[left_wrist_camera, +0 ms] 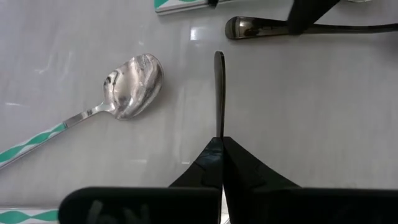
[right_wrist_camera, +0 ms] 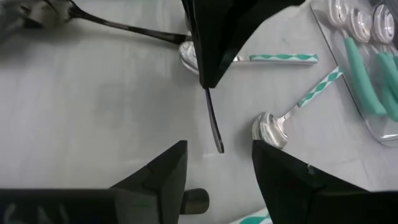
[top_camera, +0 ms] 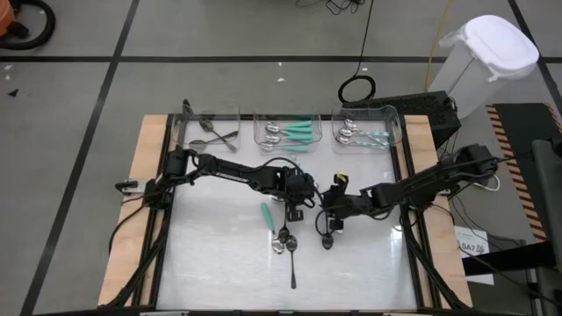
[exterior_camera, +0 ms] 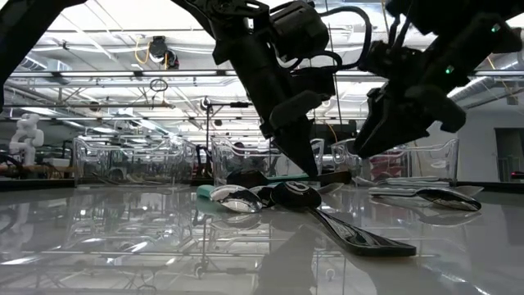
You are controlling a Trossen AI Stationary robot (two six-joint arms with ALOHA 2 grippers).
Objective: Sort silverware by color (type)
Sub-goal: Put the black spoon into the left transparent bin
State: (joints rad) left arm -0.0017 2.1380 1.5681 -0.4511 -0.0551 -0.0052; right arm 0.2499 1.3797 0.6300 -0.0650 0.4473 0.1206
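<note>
White desk (top_camera: 219, 272) under three clear bins (top_camera: 290, 132) along far edge, sorted silverware inside. Mid-desk: left hand (top_camera: 293, 207) clamped on dark utensil (left_wrist_camera: 219, 93); right hand (right_wrist_camera: 214, 165) spread apart just beside. Loose spoons (top_camera: 283, 241) lying nearby.

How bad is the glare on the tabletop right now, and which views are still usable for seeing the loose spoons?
Low view: the glossy tabletop mirrors the ceiling lights, and the arms are dark silhouettes against them. High view: a pale sheen across the table, though the loose spoons stay visible. Left wrist view: clear; the left gripper is shut on a dark handle. Right wrist view: clear, with soft shadows under the open right gripper.
</note>
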